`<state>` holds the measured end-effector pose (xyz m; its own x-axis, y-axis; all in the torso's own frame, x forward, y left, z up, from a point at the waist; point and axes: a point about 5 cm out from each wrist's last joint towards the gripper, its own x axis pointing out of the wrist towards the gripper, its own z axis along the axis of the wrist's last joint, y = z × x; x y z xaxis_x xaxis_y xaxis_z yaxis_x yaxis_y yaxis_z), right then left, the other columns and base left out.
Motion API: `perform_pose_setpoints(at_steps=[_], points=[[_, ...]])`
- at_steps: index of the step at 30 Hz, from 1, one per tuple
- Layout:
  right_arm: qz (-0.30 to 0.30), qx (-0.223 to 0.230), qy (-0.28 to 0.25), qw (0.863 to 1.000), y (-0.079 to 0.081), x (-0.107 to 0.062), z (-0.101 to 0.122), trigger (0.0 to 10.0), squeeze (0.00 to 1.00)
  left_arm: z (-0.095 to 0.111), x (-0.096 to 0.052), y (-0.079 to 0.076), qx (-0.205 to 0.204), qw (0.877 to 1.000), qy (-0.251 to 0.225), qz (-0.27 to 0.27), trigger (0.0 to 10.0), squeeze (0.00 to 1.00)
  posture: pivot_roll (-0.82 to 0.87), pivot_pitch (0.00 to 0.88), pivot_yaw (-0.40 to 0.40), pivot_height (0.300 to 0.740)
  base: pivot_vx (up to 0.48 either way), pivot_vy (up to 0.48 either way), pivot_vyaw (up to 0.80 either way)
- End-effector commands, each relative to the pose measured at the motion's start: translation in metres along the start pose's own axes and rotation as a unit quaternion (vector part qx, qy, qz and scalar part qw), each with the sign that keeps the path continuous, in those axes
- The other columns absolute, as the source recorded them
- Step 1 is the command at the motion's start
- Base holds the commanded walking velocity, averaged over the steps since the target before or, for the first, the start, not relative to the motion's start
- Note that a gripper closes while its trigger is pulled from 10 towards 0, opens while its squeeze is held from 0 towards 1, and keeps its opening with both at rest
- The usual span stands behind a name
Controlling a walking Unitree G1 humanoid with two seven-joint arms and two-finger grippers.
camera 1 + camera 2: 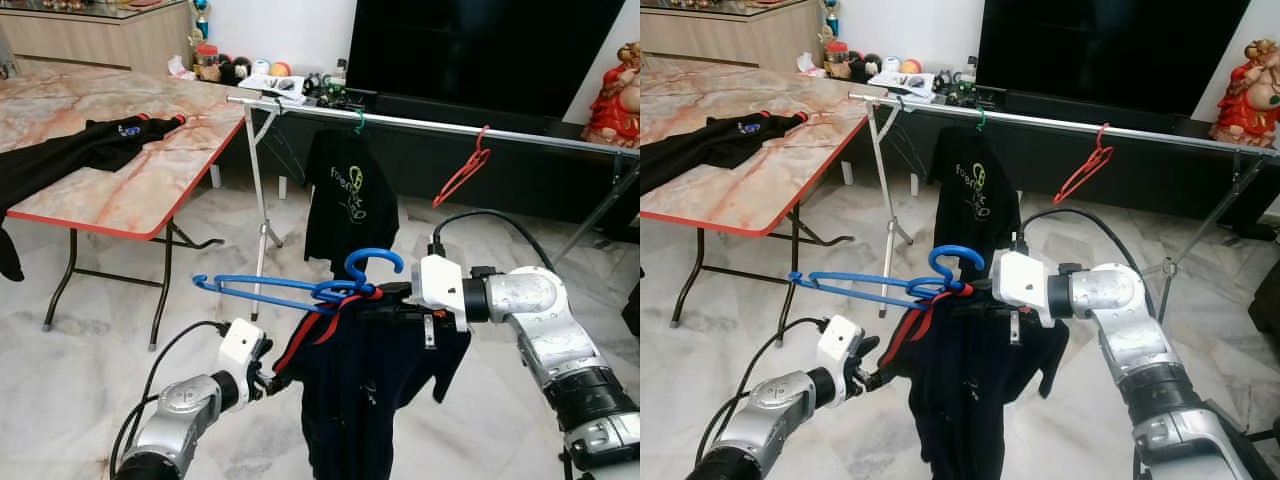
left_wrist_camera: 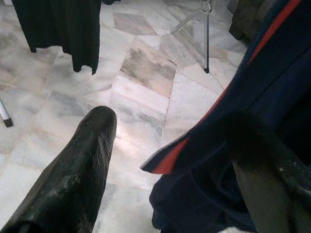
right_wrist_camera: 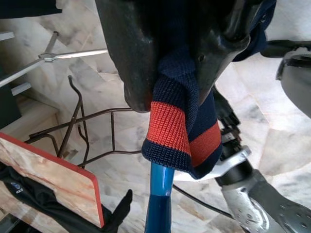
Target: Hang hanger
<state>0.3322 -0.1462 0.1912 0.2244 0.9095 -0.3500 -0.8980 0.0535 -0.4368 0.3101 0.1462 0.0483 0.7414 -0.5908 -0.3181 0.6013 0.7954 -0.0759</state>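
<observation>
Hanger (image 1: 300, 288) part-hidden under navy shirt (image 1: 370, 390), right pincer (image 3: 181, 97) pinching its collar, left pincer (image 2: 165, 160) spread.

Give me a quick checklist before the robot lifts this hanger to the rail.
1. Right gripper shut on the shirt collar at the blue hanger neck: ok.
2. Left gripper holding the shirt's edge: not ok; fingers stand apart, not closed on the cloth.
3. Shirt seated on both hanger arms: not ok; one arm sticks out bare to the left.
4. Hook upright and free: ok.
5. Free rail space between the hung black shirt and red hanger: ok.
</observation>
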Motion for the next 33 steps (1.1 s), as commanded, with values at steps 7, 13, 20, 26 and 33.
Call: perform_pose_setpoints(at_steps=[7, 13, 20, 26, 33], points=[[-0.004, -0.016, -0.003, 1.0, -0.0029, -0.0048, 0.0101, 0.0, 0.0, 0.001, 0.0023, 0.0002, 0.005, 1.0, -0.006, -0.01, 0.0, 0.0, 0.1, 0.021, -0.098, 0.74, 0.0, 0.0, 0.0], [-0.006, -0.016, -0.004, 1.0, -0.0038, -0.0035, 0.0124, 0.0, 0.0, -0.0016, 0.0021, -0.0008, 0.0, 1.0, -0.007, -0.023, 0.0, 0.0, 0.1, 0.008, -0.095, 0.74, 0.0, 0.0, 0.0], [-0.008, -0.017, -0.004, 1.0, -0.0042, -0.0026, 0.0129, 0.0, 0.0, -0.0022, 0.0026, -0.0012, 0.003, 1.0, -0.006, -0.028, 0.0, 0.0, 0.1, 0.0, -0.093, 0.74, 0.0, 0.0, 0.0], [-0.008, -0.016, -0.006, 1.0, -0.0035, -0.0009, 0.0137, 0.0, 0.0, -0.0006, 0.0043, -0.0011, 0.0, 1.0, -0.013, -0.026, 0.0, 0.0, 0.1, 0.0, -0.091, 0.74, 0.0, 0.0, 0.0], [-0.008, -0.014, -0.003, 1.0, -0.0013, 0.0, 0.0113, 0.0, 0.0, -0.0015, 0.0041, -0.0005, -0.002, 1.0, -0.013, -0.024, 0.0, 0.0, 0.1, 0.0, -0.09, 0.74, 0.0, 0.0, 0.0]])
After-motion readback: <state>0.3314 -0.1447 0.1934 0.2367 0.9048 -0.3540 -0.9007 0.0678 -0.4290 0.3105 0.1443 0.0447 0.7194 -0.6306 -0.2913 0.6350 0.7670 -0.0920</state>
